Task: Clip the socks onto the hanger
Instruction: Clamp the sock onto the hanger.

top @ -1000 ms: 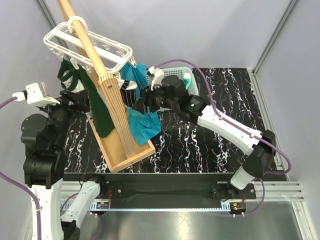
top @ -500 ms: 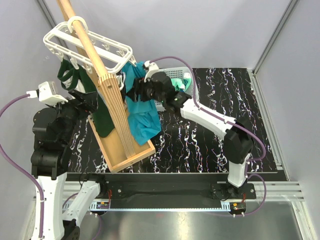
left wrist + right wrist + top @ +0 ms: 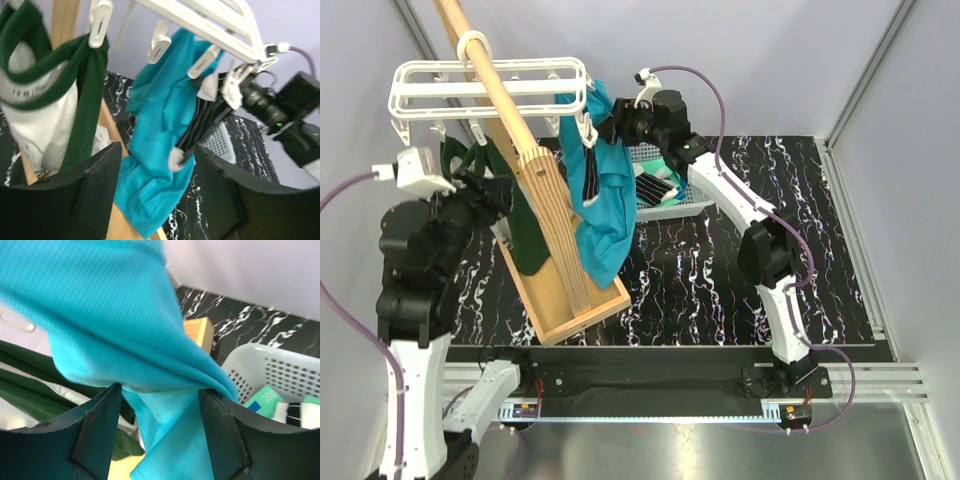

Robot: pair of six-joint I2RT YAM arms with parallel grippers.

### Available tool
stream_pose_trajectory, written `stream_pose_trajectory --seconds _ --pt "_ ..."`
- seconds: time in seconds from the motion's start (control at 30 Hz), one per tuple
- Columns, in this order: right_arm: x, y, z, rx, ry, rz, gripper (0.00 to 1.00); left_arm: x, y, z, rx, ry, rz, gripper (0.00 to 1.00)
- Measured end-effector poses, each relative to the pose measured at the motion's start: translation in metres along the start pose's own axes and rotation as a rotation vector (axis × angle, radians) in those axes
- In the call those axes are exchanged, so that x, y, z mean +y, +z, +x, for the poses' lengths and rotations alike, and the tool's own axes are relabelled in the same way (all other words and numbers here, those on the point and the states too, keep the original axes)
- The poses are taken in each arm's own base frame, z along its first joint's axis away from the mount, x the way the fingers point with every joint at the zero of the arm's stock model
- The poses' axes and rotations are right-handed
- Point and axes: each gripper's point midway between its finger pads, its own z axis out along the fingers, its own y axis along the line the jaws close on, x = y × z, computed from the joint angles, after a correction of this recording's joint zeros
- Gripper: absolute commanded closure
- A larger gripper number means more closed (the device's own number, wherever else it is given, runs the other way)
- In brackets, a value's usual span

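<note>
The white hanger (image 3: 485, 85) hangs by its hook on the wooden pole. A black striped sock (image 3: 590, 175) dangles from a clip at its right end, in front of the teal cloth (image 3: 610, 215). More socks (image 3: 657, 186) lie in the basket. My right gripper (image 3: 620, 125) is up by the hanger's right corner, open, with a fold of teal cloth (image 3: 150, 340) draped between its fingers (image 3: 100, 425). My left gripper (image 3: 157, 170) is open and empty, raised beside the dark green garment (image 3: 85, 95), facing the clipped sock (image 3: 202, 127) and the hanger (image 3: 210, 25).
The slatted wooden stand and pole (image 3: 545, 215) rise between the arms. A light grey mesh basket (image 3: 282, 367) behind the cloth holds a mint green sock (image 3: 265, 400) and a striped one (image 3: 300, 412). The dark green garment (image 3: 520, 225) hangs from the left clips.
The hanger has swung level and shifted left. My right gripper has moved toward its right end, and the black sock it carried now hangs from a clip. My left arm has lowered slightly.
</note>
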Motion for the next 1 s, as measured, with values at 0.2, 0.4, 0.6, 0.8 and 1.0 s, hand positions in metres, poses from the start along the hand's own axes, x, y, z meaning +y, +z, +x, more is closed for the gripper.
stream_pose_trajectory --seconds 0.2,0.4,0.6,0.8,1.0 --pt "0.005 0.006 0.008 0.058 0.006 -0.054 0.27 -0.024 0.041 -0.013 0.061 0.002 0.070 0.47" --pt "0.005 -0.006 0.000 0.102 0.025 -0.049 0.23 -0.025 0.087 0.006 0.163 -0.005 0.081 0.48" --pt "-0.004 -0.044 0.012 0.208 0.054 0.061 0.10 -0.030 0.107 -0.001 0.183 0.004 0.099 0.53" --pt "0.040 -0.125 0.007 0.212 0.052 0.030 0.09 -0.044 0.108 -0.019 0.146 0.014 0.151 0.55" --pt "0.140 -0.178 -0.004 0.113 -0.041 -0.218 0.25 -0.045 0.105 -0.017 0.156 0.007 0.162 0.55"
